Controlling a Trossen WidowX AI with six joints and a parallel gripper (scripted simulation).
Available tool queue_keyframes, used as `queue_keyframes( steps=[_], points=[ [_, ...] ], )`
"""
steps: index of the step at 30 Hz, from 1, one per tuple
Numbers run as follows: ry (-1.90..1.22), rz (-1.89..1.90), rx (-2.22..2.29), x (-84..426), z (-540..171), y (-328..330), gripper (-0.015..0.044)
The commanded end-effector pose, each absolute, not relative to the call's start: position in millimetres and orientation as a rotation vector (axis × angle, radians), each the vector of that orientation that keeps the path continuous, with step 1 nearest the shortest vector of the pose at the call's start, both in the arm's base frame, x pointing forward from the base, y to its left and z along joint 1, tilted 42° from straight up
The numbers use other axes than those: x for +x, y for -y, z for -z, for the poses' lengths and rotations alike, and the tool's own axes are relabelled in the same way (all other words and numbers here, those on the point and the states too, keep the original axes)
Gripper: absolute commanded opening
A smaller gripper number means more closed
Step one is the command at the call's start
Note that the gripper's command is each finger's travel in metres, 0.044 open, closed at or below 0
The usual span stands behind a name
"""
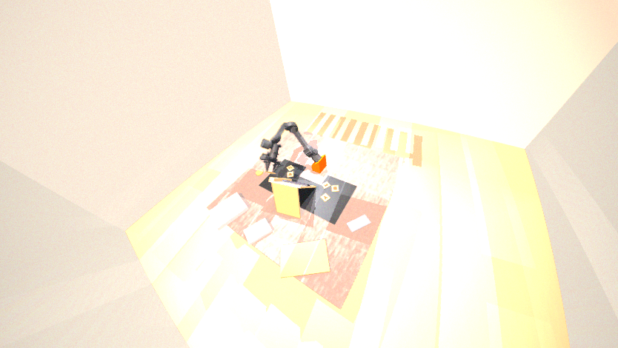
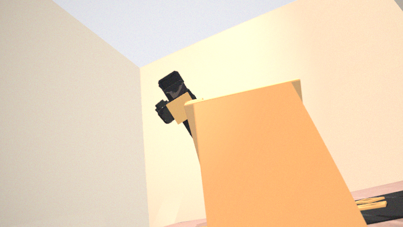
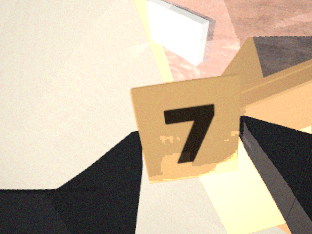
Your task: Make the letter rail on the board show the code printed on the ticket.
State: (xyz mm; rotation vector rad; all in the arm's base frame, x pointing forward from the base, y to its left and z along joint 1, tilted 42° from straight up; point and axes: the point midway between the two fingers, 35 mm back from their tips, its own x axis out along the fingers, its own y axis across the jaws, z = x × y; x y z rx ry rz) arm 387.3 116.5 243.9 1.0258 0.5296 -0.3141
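Observation:
My gripper is shut on the 7 tile, a square wooden tile with a black 7. In the exterior view it is raised beside the top left edge of the board stand. A ledge, apparently the rail, runs at the right in the wrist view. Its tiles and open end cannot be made out. Loose tiles lie on the dark mat. The ticket's print is unreadable.
An orange block is at the arm's base. White flat boxes lie around the dark mat. A yellow panel lies in front of the stand. A small yellow round thing is left of the gripper.

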Motion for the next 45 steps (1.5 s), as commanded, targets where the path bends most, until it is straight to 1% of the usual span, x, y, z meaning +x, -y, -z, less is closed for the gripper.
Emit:
queue_keyframes(
  steps=[1,10,21,33,45],
  points=[
    [-0.563,0.27,0.97,383.7,-233.4,-137.7,0.0],
    [-0.622,0.176,0.845,370.2,-212.1,-181.9,0.0],
    [-0.706,0.145,0.549,347.8,-150.6,-220.1,0.0],
    [-0.763,0.083,0.179,308.4,-84.6,-252.0,0.0],
    [-0.77,0.003,-0.196,262.3,-28.4,-267.5,0.0]
  ],
)
